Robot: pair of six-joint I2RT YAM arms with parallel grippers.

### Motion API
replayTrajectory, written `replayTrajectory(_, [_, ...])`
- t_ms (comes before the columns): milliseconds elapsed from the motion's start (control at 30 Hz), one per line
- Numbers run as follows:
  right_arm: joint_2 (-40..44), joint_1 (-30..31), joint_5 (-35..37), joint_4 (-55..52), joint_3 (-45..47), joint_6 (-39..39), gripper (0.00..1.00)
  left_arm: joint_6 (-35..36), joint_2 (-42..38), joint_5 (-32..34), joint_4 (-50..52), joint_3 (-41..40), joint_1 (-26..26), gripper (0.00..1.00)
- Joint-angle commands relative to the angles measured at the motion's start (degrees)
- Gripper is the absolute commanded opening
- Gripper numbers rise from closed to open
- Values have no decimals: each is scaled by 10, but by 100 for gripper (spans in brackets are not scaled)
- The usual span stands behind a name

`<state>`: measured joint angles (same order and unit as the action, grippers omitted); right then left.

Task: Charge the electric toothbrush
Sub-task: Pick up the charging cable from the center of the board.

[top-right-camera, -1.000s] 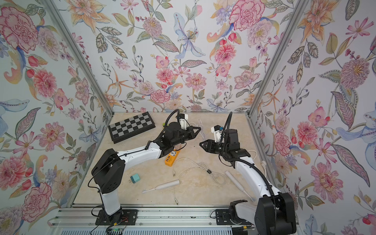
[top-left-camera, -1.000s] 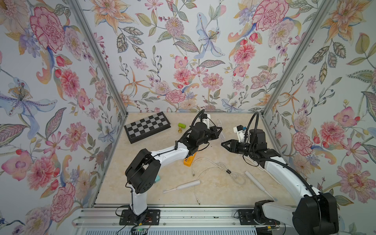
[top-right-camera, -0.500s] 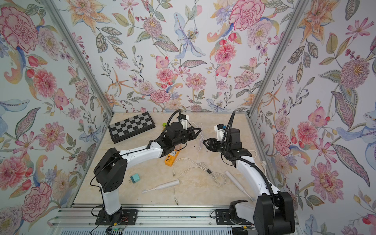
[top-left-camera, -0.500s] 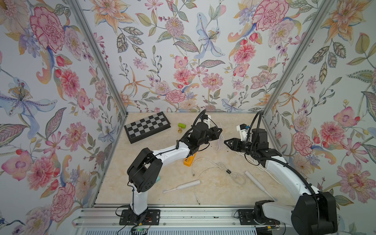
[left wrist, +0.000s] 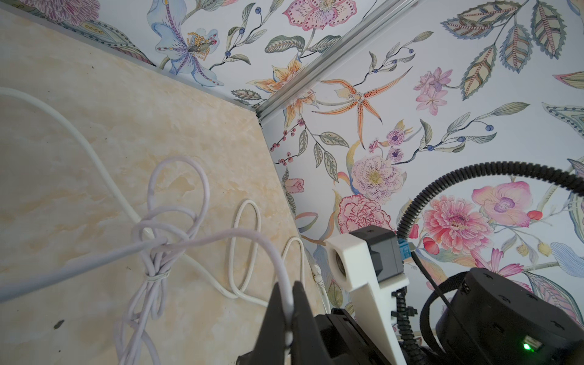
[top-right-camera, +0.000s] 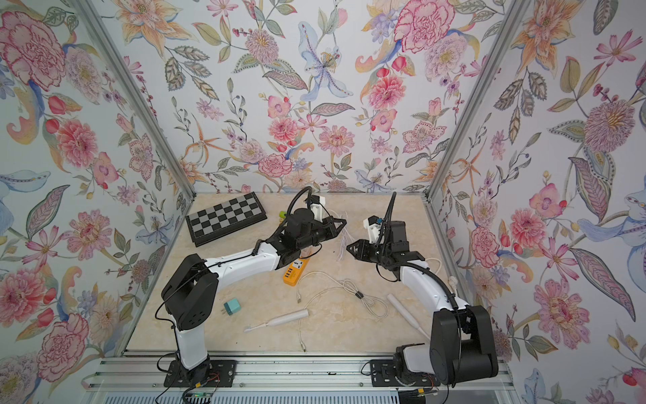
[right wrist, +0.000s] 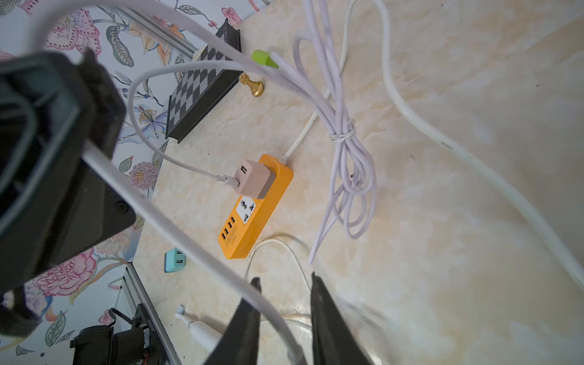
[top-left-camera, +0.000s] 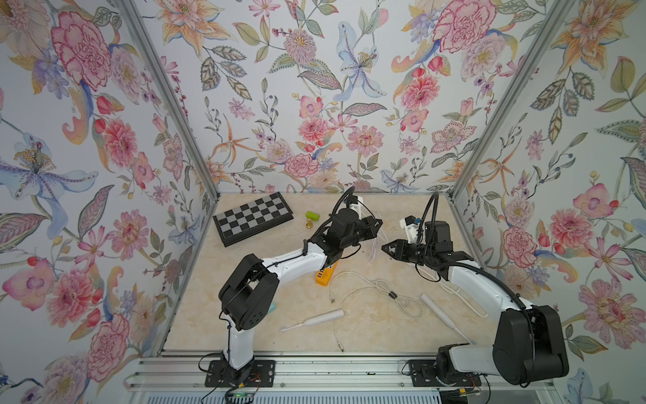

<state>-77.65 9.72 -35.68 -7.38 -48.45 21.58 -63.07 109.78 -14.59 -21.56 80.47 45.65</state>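
- The left gripper [top-left-camera: 375, 224] is clamped on a lilac charging cable [left wrist: 155, 262]. In the left wrist view the two black fingers [left wrist: 276, 316] squeeze the cord with no gap to speak of.
- The tied-up bundle of that cable dangles in the air between the two arms, above the marble-look table [top-left-camera: 349, 332] in both top views.
- One end of the lilac cable is plugged into a pink USB adapter [right wrist: 252, 180]. The adapter sits in an orange power strip [right wrist: 256, 215] lying flat under the left arm's wrist.
- The right gripper [top-left-camera: 384, 249] points at the left one from close by, with the hanging loops between them. Its jaws are parted, and a strand of the lilac cord runs through the gap without being pinched, as far as the right wrist view shows.
- The electric toothbrush [top-left-camera: 313, 320] is white and lies flat on the table near the front edge, well apart from both claws and with nothing plugged into it.
- Another white brush [top-left-camera: 442, 314] lies beside the right arm.
- A loose white cable [top-left-camera: 377, 290] sprawls between the two brushes.
- A teal adapter [top-right-camera: 231, 307] lies next to the left arm's elbow.
- At the back left there's a folded chessboard [top-left-camera: 253, 218], with a gold pawn [right wrist: 252, 86] and a small lime-green piece [top-left-camera: 313, 215] just beside it.
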Motion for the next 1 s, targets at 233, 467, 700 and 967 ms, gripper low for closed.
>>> replayTrajectory(233, [19,-11,-7,12,-13,-12,22,21,16,10,14,26,-5,0])
replayTrajectory(467, [9,-10,-28,13,-11,-1,8,21,22,7,16,36,-5,0])
replayTrajectory(700, [18,-10,-41,36,-2,72,0,45,28,3,31,55,-6,0])
replayTrajectory(967, [31,-23,-9,57,17,330,0,226,-56,70,91,20,-6,46])
